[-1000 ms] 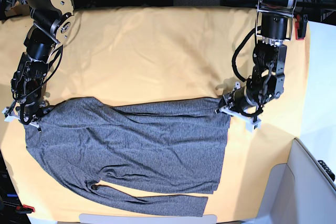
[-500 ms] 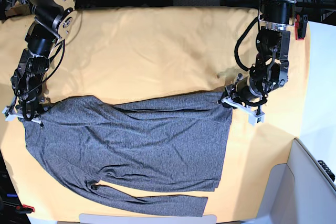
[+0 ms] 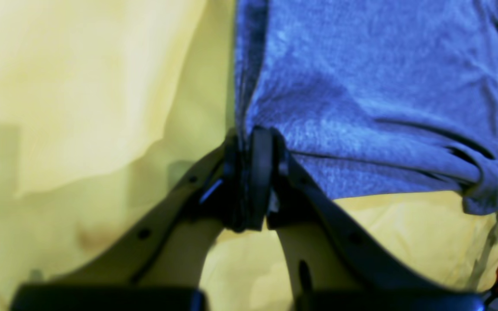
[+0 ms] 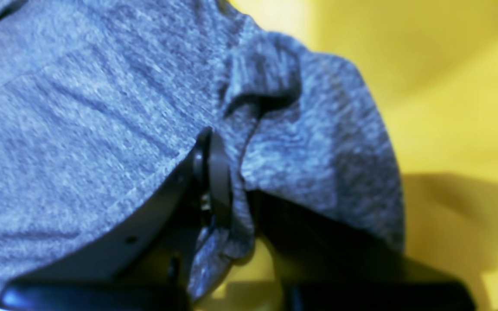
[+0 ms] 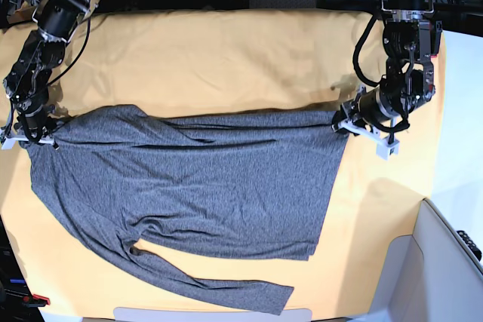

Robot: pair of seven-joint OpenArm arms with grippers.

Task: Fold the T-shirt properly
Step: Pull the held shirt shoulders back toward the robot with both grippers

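The T-shirt [image 5: 189, 186] lay spread across the yellow cloth [image 5: 226, 58], nearer its front edge, one sleeve trailing frontward; the left gripper [image 5: 349, 123] pinched the hem corner; the right gripper [image 5: 34, 135] pinched the shoulder; judging by this, folding had barely begun.

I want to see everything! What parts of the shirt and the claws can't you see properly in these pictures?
- Left wrist view: T-shirt blurred, cut off by the top and right edges.
- Right wrist view: right claw partly wrapped by fabric.
- Base view: left claw too small to see its grip; the arms leave the top edge.
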